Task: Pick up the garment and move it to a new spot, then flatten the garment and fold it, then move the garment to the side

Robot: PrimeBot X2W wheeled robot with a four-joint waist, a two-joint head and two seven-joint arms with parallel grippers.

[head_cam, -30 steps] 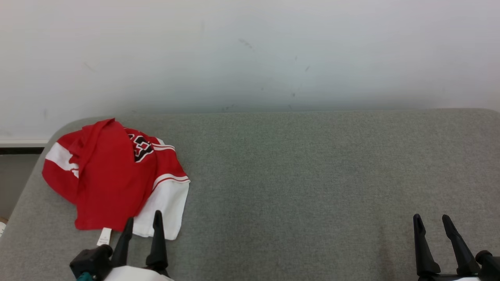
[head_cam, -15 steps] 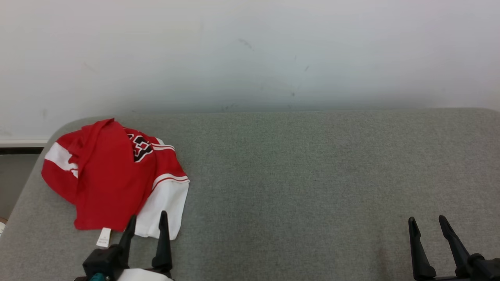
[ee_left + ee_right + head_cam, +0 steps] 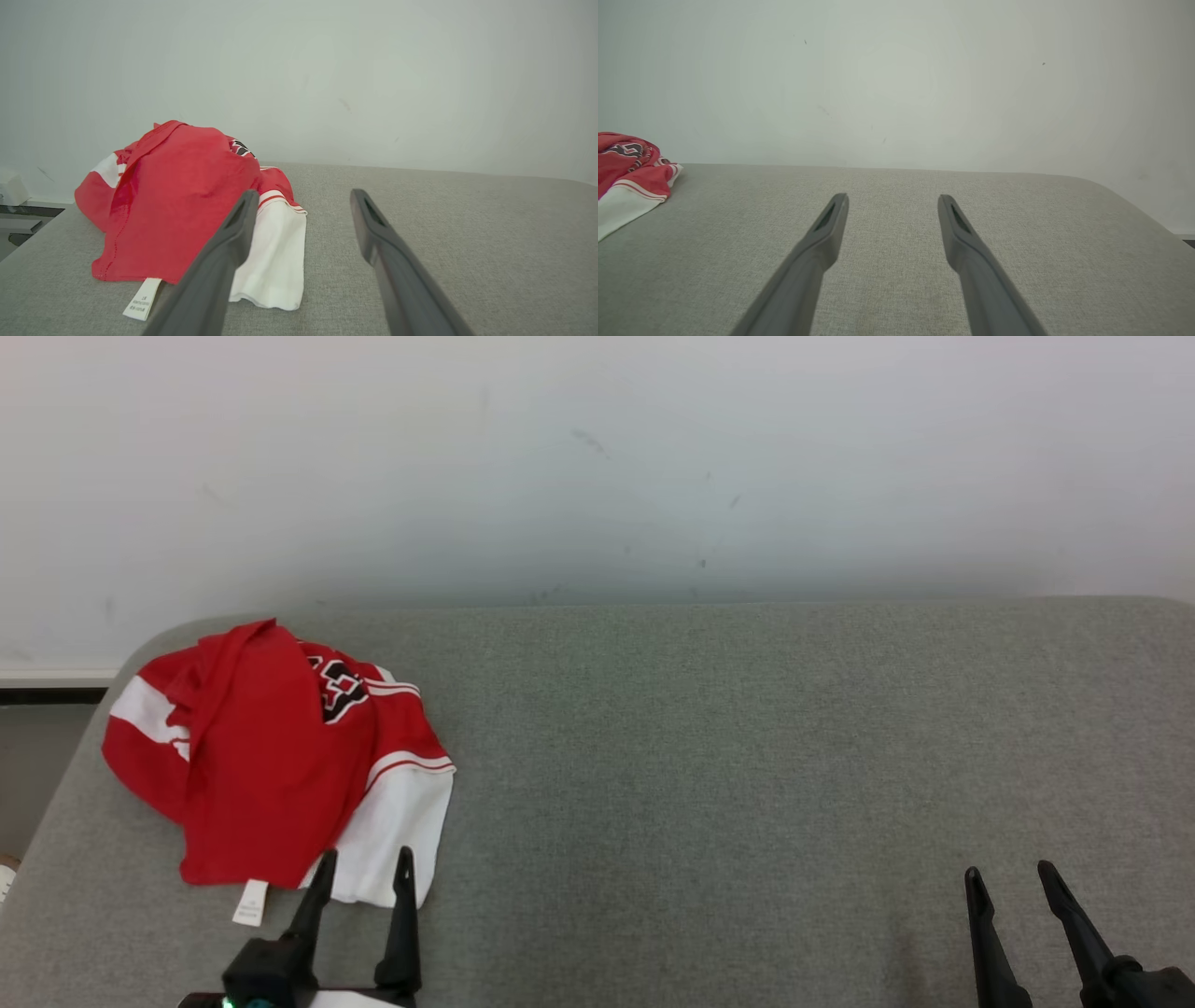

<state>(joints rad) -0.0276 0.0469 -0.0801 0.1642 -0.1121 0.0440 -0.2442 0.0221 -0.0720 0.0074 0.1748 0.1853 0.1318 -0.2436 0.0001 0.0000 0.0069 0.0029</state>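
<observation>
Left gripper (image 3: 366, 851) spread, maybe over garment (image 3: 271, 747)

The fingers (image 3: 224, 261) of the left gripper (image 3: 366, 851) look matt dark plastic; ahead of them the shirt (image 3: 271, 775) is soft matt cloth, on a pad (image 3: 747, 756) of coarse grey weave.

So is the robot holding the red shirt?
No, the garment lies heaped on the grey pad, and the left gripper is open near it.

The left gripper (image 3: 366, 855) and the right gripper (image 3: 1007, 870) sit low and well apart, both pointing forward, each with its jaws spread wide and holding nothing.
</observation>
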